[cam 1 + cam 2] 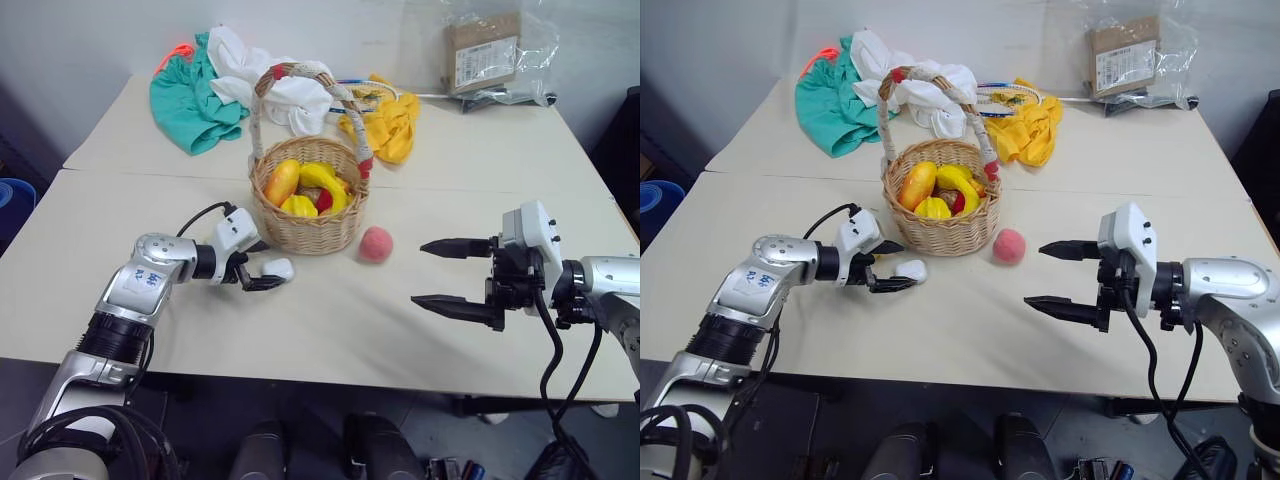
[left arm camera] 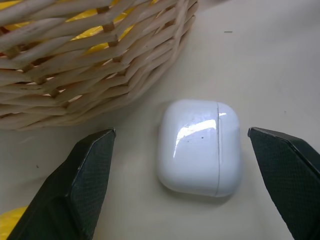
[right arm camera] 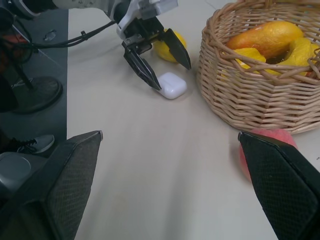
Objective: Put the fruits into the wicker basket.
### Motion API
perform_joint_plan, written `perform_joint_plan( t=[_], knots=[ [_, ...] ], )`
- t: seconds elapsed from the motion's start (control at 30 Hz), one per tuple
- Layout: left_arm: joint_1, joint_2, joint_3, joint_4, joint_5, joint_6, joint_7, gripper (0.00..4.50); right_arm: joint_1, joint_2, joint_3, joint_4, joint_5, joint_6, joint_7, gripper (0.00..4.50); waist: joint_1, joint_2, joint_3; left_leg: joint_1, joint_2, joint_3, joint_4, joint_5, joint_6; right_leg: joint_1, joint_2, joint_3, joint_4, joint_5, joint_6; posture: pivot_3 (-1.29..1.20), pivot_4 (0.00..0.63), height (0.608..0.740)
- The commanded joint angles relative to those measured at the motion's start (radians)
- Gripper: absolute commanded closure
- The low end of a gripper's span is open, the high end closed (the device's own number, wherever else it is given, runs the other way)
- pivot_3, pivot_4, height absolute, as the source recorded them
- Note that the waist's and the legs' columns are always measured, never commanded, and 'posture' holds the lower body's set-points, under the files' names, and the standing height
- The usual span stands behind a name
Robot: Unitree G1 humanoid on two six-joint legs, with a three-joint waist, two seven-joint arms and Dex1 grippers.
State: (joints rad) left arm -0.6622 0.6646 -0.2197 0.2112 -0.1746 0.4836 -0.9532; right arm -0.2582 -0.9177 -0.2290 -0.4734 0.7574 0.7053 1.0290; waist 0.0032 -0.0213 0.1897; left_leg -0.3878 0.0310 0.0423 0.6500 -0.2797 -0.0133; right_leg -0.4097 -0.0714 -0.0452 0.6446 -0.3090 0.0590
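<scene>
The wicker basket (image 1: 308, 222) stands mid-table holding several yellow and orange fruits (image 1: 300, 183). A pink peach (image 1: 375, 244) lies on the table just to its right. My left gripper (image 1: 262, 272) is open, low at the basket's left foot, its fingers on either side of a small white case (image 2: 200, 147) without touching it. A yellow lemon (image 3: 165, 51) lies just behind that gripper. My right gripper (image 1: 455, 275) is open and empty, hovering right of the peach and pointing toward it.
Teal (image 1: 195, 100), white (image 1: 265, 75) and yellow (image 1: 385, 125) cloths are heaped behind the basket. A bagged cardboard box (image 1: 485, 50) sits at the back right. The table's front edge (image 1: 330, 378) runs close below both grippers.
</scene>
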Motion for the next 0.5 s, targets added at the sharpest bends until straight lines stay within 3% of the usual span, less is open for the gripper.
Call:
perform_joint_plan(
  t=[0.03,0.27,0.5],
  knots=[
    [-0.008,-0.021,-0.052,0.058,0.061,-0.029,-0.018,0.03,0.022,0.002,-0.055,-0.048,0.027,-0.007,-0.027,0.0,0.001,0.0,0.0,0.0,0.0,0.0,0.0,0.0,0.0,0.0,0.0,0.0,0.0,0.0,0.0,0.0,0.15,0.74],
    [0.017,-0.025,-0.065,0.004,0.074,-0.028,-0.09,2.13,0.02,0.009,-0.038,-0.043,0.032,-0.017,-0.05,0.0,0.01,0.0,-0.001,0.001,0.0,0.0,0.001,0.0,0.0,0.001,0.0,0.0,0.0,0.0,0.001,0.0,0.15,0.74],
    [0.069,-0.012,-0.04,-0.082,0.067,-0.003,-0.087,2.16,-0.039,0.024,0.018,-0.007,0.016,-0.026,-0.043,0.0,0.009,0.0,-0.001,0.001,0.0,0.0,0.001,0.0,0.001,0.001,0.0,0.001,0.0,0.0,0.001,0.0,0.15,0.74]
  ],
)
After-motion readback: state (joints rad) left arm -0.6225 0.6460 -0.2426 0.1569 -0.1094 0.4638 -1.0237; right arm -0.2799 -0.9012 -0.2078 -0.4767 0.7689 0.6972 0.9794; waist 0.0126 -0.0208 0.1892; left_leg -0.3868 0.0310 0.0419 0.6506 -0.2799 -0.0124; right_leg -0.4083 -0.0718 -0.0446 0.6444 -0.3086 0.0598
